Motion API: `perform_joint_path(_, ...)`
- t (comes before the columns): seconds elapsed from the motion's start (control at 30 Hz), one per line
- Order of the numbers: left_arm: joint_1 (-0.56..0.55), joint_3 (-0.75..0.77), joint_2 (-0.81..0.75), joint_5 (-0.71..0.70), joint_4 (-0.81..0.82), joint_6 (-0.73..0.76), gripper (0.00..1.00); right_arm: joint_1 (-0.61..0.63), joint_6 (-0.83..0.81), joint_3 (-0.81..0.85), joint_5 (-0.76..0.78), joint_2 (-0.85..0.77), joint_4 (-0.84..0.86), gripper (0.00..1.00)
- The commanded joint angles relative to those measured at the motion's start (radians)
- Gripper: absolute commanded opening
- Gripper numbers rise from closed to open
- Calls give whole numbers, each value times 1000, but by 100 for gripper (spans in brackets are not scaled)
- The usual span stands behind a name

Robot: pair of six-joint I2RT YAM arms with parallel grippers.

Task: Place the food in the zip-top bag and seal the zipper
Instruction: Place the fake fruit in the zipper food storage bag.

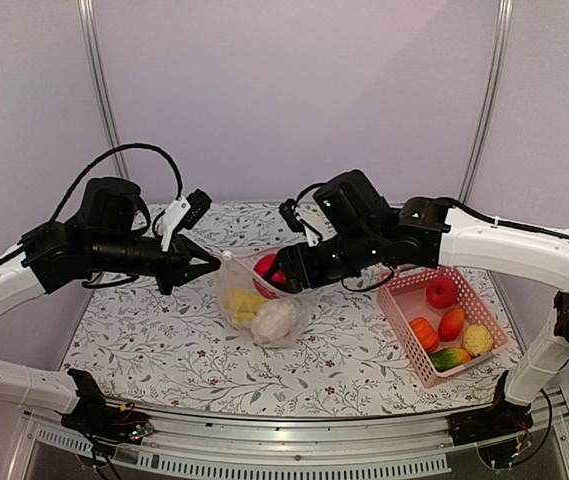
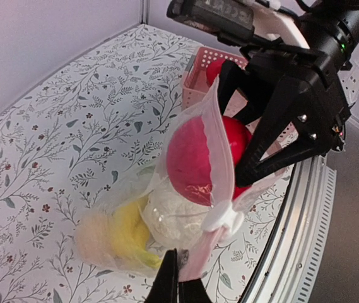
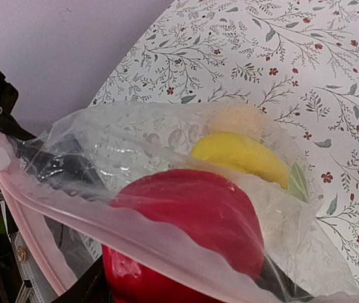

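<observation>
Clear plastic is seen from above: the zip-top bag (image 1: 269,315) rests on the table (image 1: 144,340), its mouth raised between the arms. The left gripper (image 1: 212,263) is closed on its corner; the right gripper (image 1: 282,272) is clamped round a red fruit (image 1: 267,268) at the mouth. More food (image 1: 442,292) lies in a pink basket (image 1: 396,310). From the left wrist, the zipper (image 2: 220,145) is seen pinched tight between the fingers (image 2: 170,281), with a cauliflower (image 2: 173,218) and banana (image 2: 129,230) inside. From the right wrist, the red fruit is seen half within the mouth.
</observation>
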Motion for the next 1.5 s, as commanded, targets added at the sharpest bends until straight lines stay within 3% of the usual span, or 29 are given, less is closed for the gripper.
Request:
perform_joint_path(0.0,11,-9,4,9,1,7,0,20,4,67,77,68,-46,53)
perform_joint_path(0.17,11,-9,1,9,2,7,0,25,11,83,116,112,-62,56)
perform_joint_path(0.5,11,-9,1,6,2,9,0,32,-3,84,134,105,-53,80)
perform_joint_path(0.97,11,-9,1,2,-1,9,0,35,-10,27,91,37,10,86)
perform_joint_path(1.2,14,-11,-7,-40,-1,6,0,36,-13,-43,70,-80,49,91)
perform_joint_path(1.47,26,-6,-1,-90,-14,1,0,35,-31,-152,104,-331,64,95)
